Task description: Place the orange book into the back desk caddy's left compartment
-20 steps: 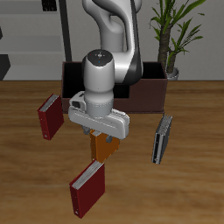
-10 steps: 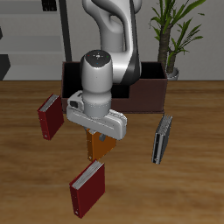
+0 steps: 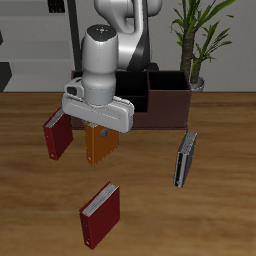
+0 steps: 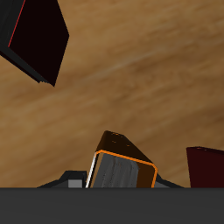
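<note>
My gripper (image 3: 98,128) is shut on the orange book (image 3: 98,144) and holds it upright, lifted above the table. In the wrist view the orange book (image 4: 122,162) shows end-on with pale page edges between my fingers. The back desk caddy (image 3: 160,100), a dark maroon box with a black inside, stands behind my arm at the table's back; much of it is hidden by the arm. Its right compartment (image 3: 170,82) shows as the black-lined end section near the plant.
A dark red book (image 3: 57,133) stands beside the gripper, another dark red book (image 3: 101,213) lies near the table's front edge, and a grey-black book (image 3: 185,159) stands on the far side. A potted plant (image 3: 196,40) stands behind the caddy.
My gripper has risen and moved toward the back with the orange book, lifting it clear of the table. The other books have not moved.
</note>
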